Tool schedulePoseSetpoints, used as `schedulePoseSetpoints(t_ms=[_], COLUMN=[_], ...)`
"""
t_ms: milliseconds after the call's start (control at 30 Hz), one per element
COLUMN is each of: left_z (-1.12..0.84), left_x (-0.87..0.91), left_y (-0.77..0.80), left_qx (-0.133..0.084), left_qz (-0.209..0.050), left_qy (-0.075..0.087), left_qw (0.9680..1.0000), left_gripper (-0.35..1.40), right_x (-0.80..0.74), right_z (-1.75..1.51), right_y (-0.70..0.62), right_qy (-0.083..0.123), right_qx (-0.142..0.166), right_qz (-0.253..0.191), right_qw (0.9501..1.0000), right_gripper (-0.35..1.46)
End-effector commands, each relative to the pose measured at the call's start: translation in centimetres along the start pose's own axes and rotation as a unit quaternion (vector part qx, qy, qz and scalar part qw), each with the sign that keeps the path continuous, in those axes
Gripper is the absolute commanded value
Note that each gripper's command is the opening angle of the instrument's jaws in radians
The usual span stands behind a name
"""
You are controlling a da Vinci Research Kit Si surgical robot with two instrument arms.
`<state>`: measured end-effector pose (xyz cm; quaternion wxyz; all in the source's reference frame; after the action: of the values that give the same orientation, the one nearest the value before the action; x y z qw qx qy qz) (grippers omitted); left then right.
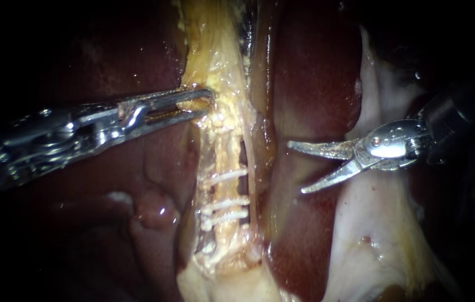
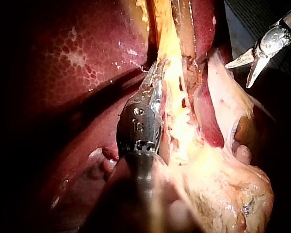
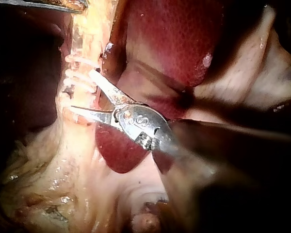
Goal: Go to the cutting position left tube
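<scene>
The clipped tube (image 1: 219, 159) is shown held by the left instrument (image 1: 195, 106), its jaws clamped on yellow tissue (image 1: 215, 61) above the white clips (image 1: 225, 202), while the right instrument (image 1: 299, 168), blades spread apart, is poised clear of it over the liver (image 1: 310, 84), the cutting position judged not yet reached.

Three near views, all turned on one clipped yellow strip (image 1: 221, 140).
The endoscope faces the strip and its white clips (image 1: 226, 177) head-on, liver (image 1: 316, 84) beside it. Each wrist camera looks down its own shaft at that strip from opposite sides; the left wrist view also takes in the right instrument (image 2: 238, 75).
</scene>
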<state>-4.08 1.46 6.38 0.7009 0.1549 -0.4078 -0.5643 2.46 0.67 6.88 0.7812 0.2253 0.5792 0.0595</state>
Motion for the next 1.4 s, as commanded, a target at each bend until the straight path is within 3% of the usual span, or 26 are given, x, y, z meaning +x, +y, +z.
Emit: schedulePoseSetpoints(t_ms=[33, 133, 233, 433, 700, 967, 1400], left_z=[-0.01, -0.06, -0.20, -0.63, -0.98, -1.10, -1.14], left_x=[0.00, -0.05, -0.17, -0.44, -0.56, -0.57, -0.57], left_y=[-0.01, -0.01, 0.00, 0.00, -0.15, -0.31, -0.31], left_qx=[0.000, 0.001, -0.003, -0.007, -0.006, -0.007, -0.007], left_qz=[0.000, -0.001, -0.003, -0.011, -0.017, -0.017, -0.017], left_qy=[0.000, 0.001, 0.002, -0.016, -0.029, -0.036, -0.035], left_qw=[1.0000, 1.0000, 1.0000, 0.9998, 0.9994, 0.9992, 0.9992], left_gripper=[-0.35, -0.35, -0.35, -0.35, -0.35, -0.35, -0.35], right_x=[0.00, -0.04, -0.16, -0.52, -0.81, -0.85, -0.81], right_z=[0.00, 0.04, 0.18, 0.65, 1.12, 1.31, 1.53], right_y=[0.00, -0.04, -0.10, -0.22, -0.13, 0.04, 0.20], right_qy=[0.001, 0.002, -0.008, -0.030, -0.037, -0.037, -0.039], right_qx=[0.003, 0.018, 0.037, 0.079, 0.110, 0.113, 0.120], right_qz=[0.000, -0.003, 0.026, 0.091, 0.138, 0.143, 0.144], right_qw=[1.0000, 0.9998, 0.9989, 0.9922, 0.9835, 0.9825, 0.9815], right_gripper=[1.45, 1.45, 1.45, 1.43, 1.43, 1.43, 1.43])
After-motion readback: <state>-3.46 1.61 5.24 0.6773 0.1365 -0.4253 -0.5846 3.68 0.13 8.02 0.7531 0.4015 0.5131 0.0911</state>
